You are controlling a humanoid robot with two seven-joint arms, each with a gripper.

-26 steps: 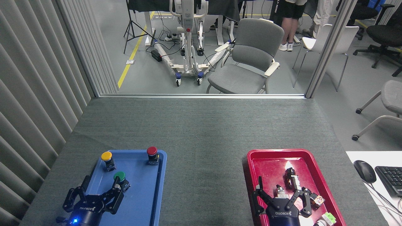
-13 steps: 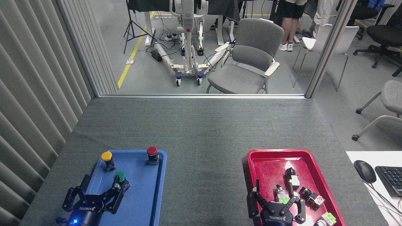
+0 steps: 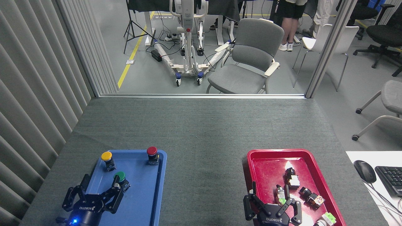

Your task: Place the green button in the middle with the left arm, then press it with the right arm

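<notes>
Left gripper [image 3: 94,191] of mine sits low over the near end of the blue tray [image 3: 143,201], fingers spread wide with nothing between them, blue wrist light glowing at the bottom edge. One finger [image 3: 116,187] reaches up right beside the green button [image 3: 120,178], and from my head I can't tell whether it touches the black body or stops just short. Green button stands upright in the blue tray, near its middle, nearer to me than its two neighbours: the yellow button [image 3: 107,159] at the far left corner and the red button [image 3: 152,154] against the far right rim. Over on the other side, my right gripper [image 3: 272,205] hangs at the near end of the red tray [image 3: 267,164], fingers open and empty too, ROBOTIQ lettering facing up at me. Scattered small switch parts [image 3: 290,180] lie in the red tray just past those fingers. Between the two trays runs the bare grey-green table covering [image 3: 204,175], the middle, well apart from the green button. Beyond the table's far edge stands a grey chair [image 3: 248,59], and a mouse [image 3: 364,171] and a keyboard [image 3: 389,179] rest on the white surface at right.
</notes>
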